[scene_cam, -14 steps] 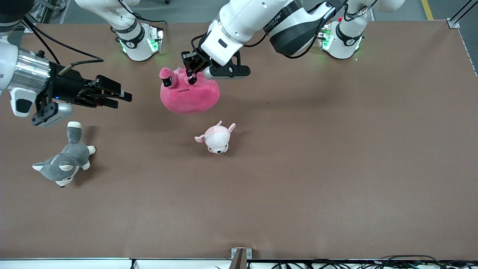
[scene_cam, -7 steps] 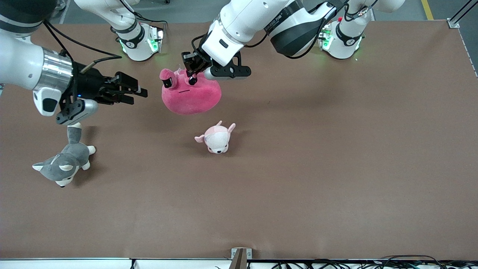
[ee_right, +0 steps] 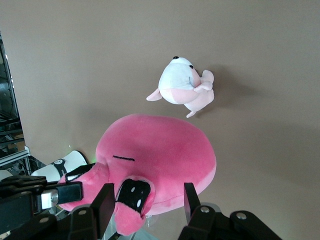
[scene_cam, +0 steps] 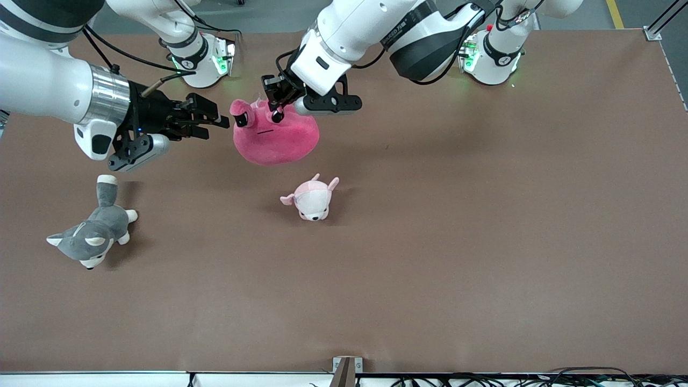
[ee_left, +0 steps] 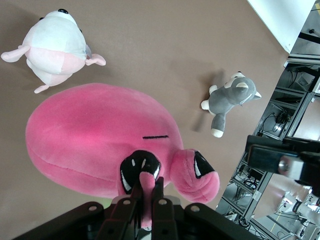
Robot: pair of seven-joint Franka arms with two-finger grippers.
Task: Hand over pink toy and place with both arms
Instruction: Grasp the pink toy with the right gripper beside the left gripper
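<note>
The hot-pink plush toy hangs over the table, between the two arm bases' side and the small plush. My left gripper is shut on a pink flap by one of its dark eyes, as the left wrist view shows, with the toy's body below it. My right gripper is open and level with the toy, its fingertips just beside the toy's other eye flap. In the right wrist view that flap shows between the spread fingers of the gripper, untouched.
A pale pink-and-white plush animal lies on the table nearer the front camera than the toy. A grey-and-white husky lies toward the right arm's end. The green-lit bases stand along the table's edge.
My right gripper has moved in from the right arm's end of the table toward the pink toy, staying open. The left gripper and the toy have hardly moved.
</note>
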